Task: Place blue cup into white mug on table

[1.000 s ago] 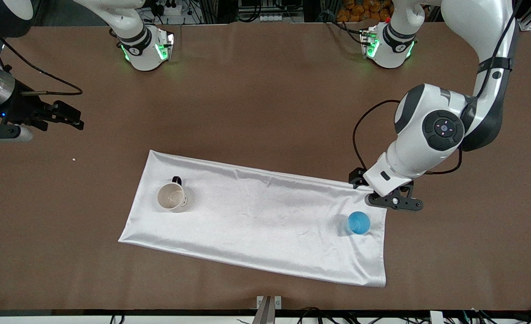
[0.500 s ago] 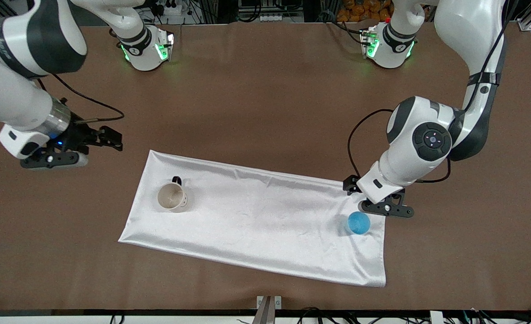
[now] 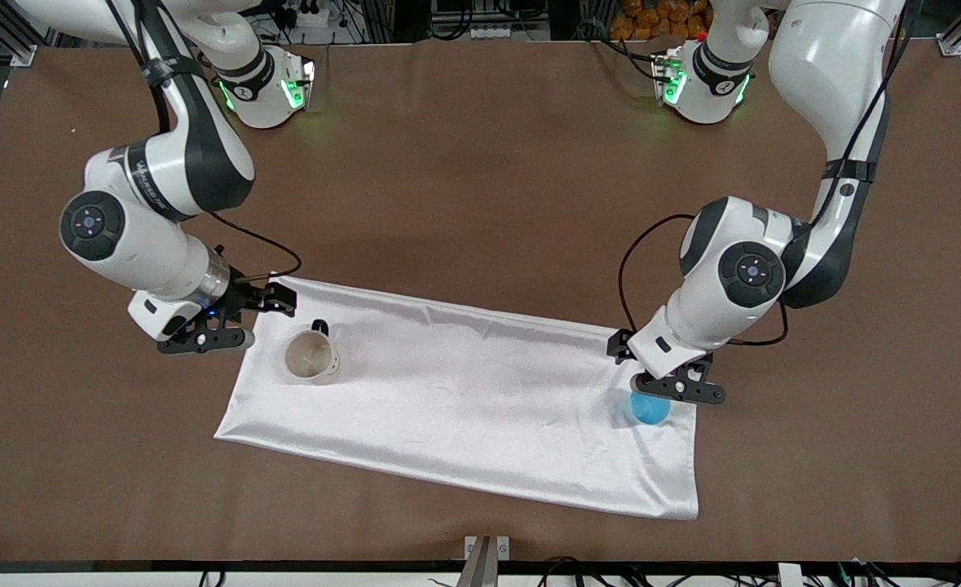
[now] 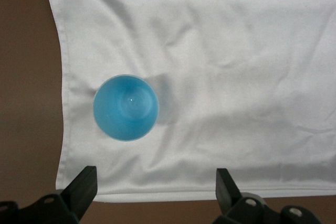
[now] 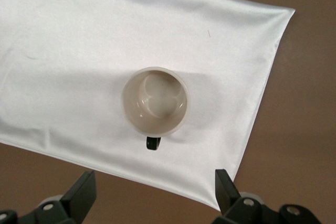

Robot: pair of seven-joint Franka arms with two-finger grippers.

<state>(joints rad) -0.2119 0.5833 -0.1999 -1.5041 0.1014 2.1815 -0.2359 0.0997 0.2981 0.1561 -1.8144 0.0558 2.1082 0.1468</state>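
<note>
Both claws gape empty: left gripper point(image 3: 679, 390) over the blue cup point(image 3: 648, 408) to seize it, right gripper point(image 3: 207, 336) at nine o'clock of the white mug point(image 3: 310, 357), perhaps to steady it.

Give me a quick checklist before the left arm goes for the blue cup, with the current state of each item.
1. Blue cup upright on the white cloth: ok.
2. Left gripper open, fingers apart: ok.
3. Left gripper centred over the cup: almost ok; it is roughly over the cup, slightly off centre.
4. White mug upright and empty: ok.
5. Right gripper open and off the mug: ok; it is over the cloth's edge toward the right arm's end of the table.
6. Cloth between cup and mug bare: ok.
</note>
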